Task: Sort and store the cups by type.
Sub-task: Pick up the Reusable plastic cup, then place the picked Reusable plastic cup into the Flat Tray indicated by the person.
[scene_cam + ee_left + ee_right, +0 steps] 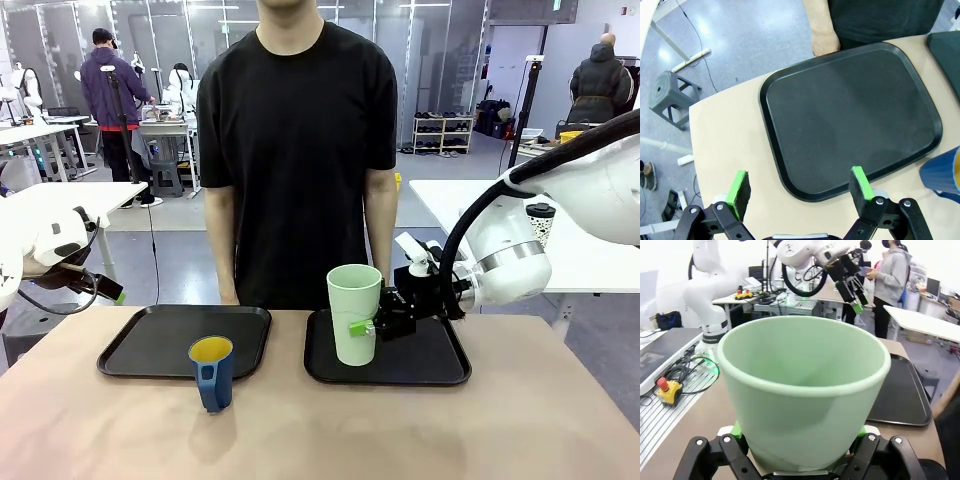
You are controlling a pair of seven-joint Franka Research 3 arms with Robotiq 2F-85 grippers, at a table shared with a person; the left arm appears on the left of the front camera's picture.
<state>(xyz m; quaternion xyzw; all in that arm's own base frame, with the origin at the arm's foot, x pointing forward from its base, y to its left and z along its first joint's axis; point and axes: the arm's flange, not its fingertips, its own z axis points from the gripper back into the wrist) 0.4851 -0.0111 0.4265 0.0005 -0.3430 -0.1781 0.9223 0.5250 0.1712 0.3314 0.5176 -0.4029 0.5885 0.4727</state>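
Dark blue mug (212, 375), yellow-orange inside, upright on the table (420, 430) just in front of the left black tray (150, 345).
The mint-green tumbler (354, 312) is held upright above the right black tray (440, 365), its lower wall clamped between the right gripper (372, 325) pads. The left gripper (799, 179) hangs spread wide and empty above the left tray's near edge. A person's hand (825, 42) rests beyond that tray.

I've got the tumbler (354, 312) plain pale mint-green, the mug (214, 385) dark blue outside, yellow-orange inside. The left tray (150, 345) and right tray (440, 362) are solid black on a tan table (400, 430). My left gripper (799, 186): black, bright green pads (738, 187).
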